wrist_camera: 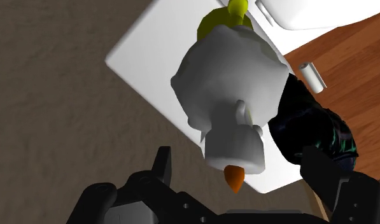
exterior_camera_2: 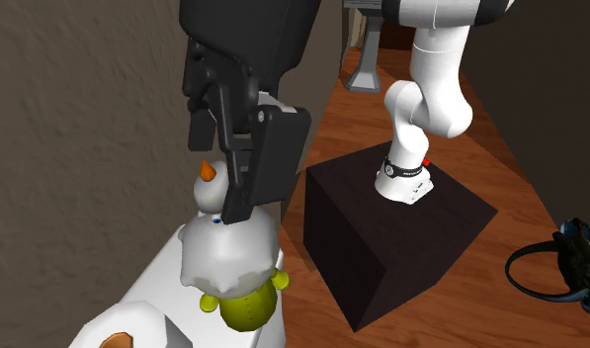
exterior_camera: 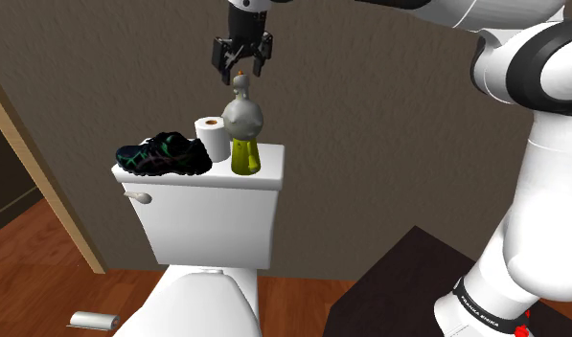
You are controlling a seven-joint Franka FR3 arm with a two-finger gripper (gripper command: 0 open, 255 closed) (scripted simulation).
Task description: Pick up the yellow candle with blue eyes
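Shoulder view: my gripper (exterior_camera: 241,71) hangs spread open straight above the toilet tank (exterior_camera: 212,211), with a finger on either side of the candle's orange tip and neither one clasping it. The candle (exterior_camera: 243,129), yellow below with a white, melted-looking top, stands upright on the tank lid at its right end in this view. A white paper roll (exterior_camera: 213,139) stands at the lid's middle, and a dark shoe (exterior_camera: 164,155) lies at its left end.
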